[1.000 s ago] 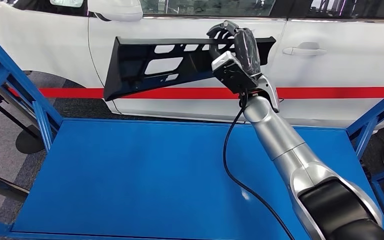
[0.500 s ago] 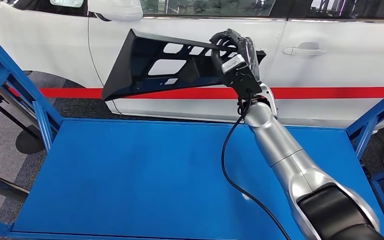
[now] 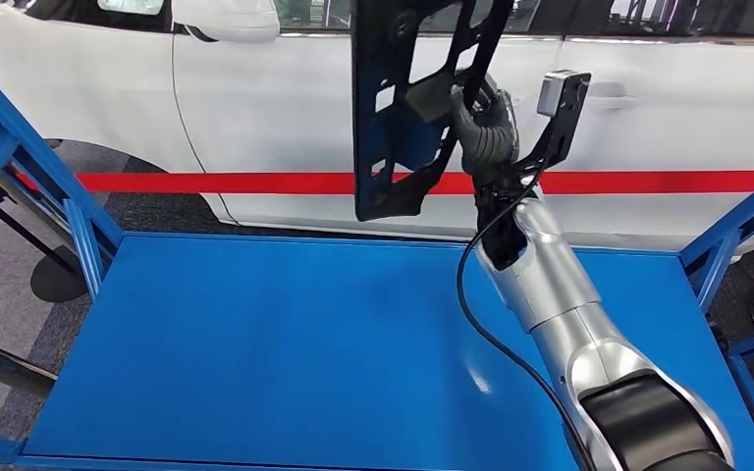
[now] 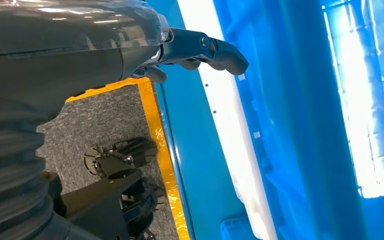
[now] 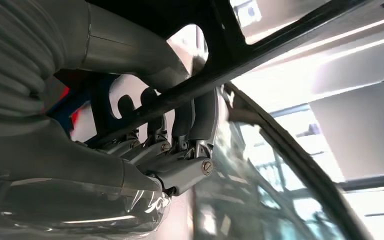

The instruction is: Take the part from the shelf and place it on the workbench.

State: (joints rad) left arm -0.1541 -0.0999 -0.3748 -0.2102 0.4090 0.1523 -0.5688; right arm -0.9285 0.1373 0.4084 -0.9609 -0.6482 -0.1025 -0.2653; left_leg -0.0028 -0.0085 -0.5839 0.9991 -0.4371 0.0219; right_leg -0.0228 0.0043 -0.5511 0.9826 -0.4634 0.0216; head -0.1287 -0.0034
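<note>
The part (image 3: 393, 108) is a long black plastic panel with several cut-outs. It stands almost upright above the far edge of the blue workbench (image 3: 255, 353), its lower end well above the top. My right hand (image 3: 481, 128) grips it at mid-height on the side nearer the arm. In the right wrist view the fingers (image 5: 180, 145) wrap round a black bar of the part (image 5: 260, 55). My left hand (image 4: 190, 47) hangs beside a blue frame, fingers stretched out and holding nothing.
A white car (image 3: 255, 108) with a red stripe stands close behind the workbench. Blue frame posts rise at the left (image 3: 20, 157) and right (image 3: 736, 235) ends. A black cable (image 3: 471, 324) hangs along my right forearm. A yellow floor line (image 4: 155, 130) runs by the left hand.
My right hand has turned at the wrist, and the part has swung from lying nearly level to standing almost upright, its left end now pointing up.
</note>
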